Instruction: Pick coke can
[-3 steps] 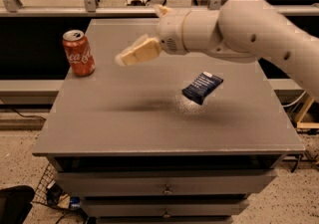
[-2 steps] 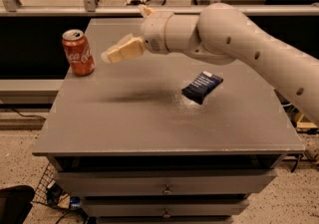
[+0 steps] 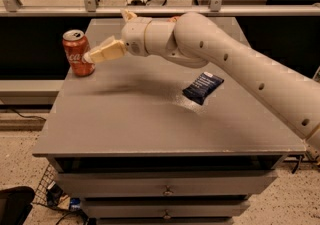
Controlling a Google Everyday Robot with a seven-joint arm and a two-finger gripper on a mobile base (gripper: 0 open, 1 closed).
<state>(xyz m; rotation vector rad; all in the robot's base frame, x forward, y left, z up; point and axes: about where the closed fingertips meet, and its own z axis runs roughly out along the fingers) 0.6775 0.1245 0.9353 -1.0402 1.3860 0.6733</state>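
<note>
The coke can (image 3: 76,54) is red with white script and a silver top. It stands upright at the far left edge of the grey table (image 3: 150,124). My gripper (image 3: 107,37) reaches in from the right, just right of the can and at its height. It is open. The tip of the near cream finger (image 3: 104,52) is right at the can's right side; I cannot tell if it touches. The other finger (image 3: 128,16) sticks up behind the wrist. Nothing is held.
A dark blue snack packet (image 3: 202,87) lies on the table right of centre, under my arm. A small red-orange patch (image 3: 173,19) shows behind the arm at the far edge. A metal railing (image 3: 160,10) runs behind the table. Drawers (image 3: 165,189) sit below the top.
My arm has swung left across the table, bringing the gripper from near the middle up to the can's right side. The can and the packet have not moved.
</note>
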